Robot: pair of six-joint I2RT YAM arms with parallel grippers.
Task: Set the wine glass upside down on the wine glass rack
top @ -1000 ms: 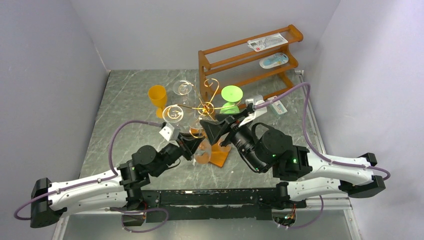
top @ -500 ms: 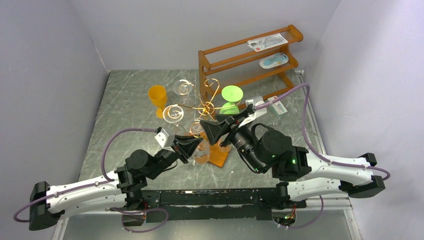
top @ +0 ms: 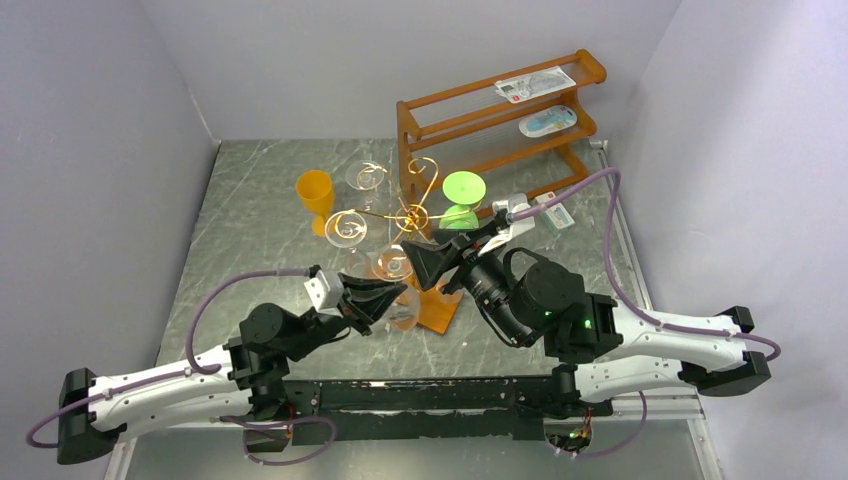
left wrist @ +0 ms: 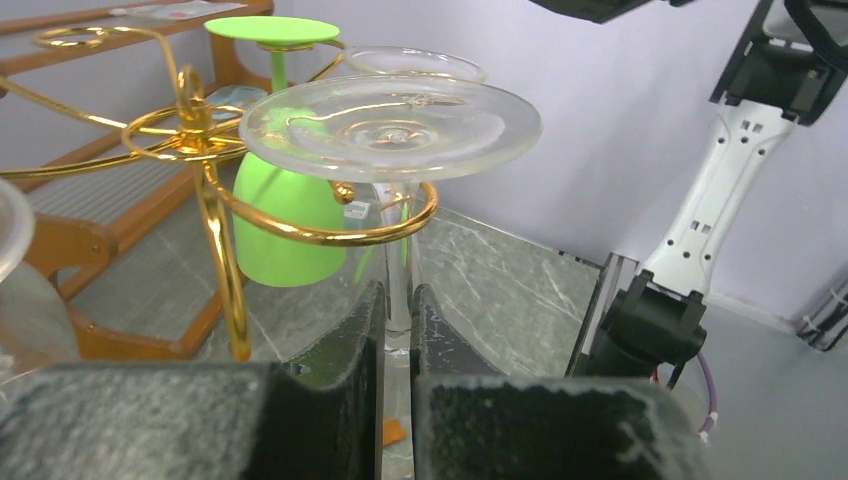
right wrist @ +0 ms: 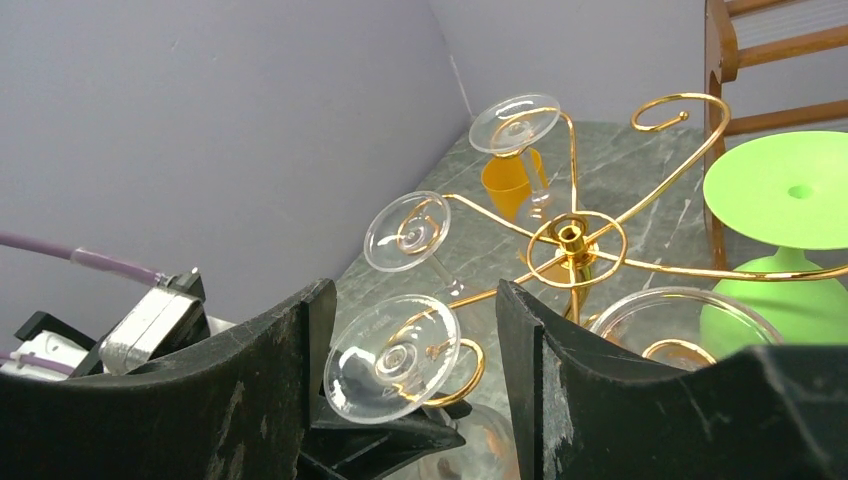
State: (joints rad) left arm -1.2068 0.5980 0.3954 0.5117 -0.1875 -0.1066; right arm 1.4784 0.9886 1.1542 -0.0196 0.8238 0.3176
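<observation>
At the near scroll of the wine glass rack (left wrist: 310, 238), the wine glass (left wrist: 390, 125) hangs inverted, foot not yet seated; left gripper (left wrist: 397, 330), drawn back slightly, stays clamped on its stem, right gripper (right wrist: 412, 300) open, empty.

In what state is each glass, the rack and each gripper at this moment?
wine glass rack: standing upright.
wine glass: upside down, stem inside a scroll arm, foot above it.
left gripper: shut on the wine glass stem.
right gripper: open, empty, above the rack.
green glass: hanging upside down on the rack.
orange glass: standing upright.
</observation>
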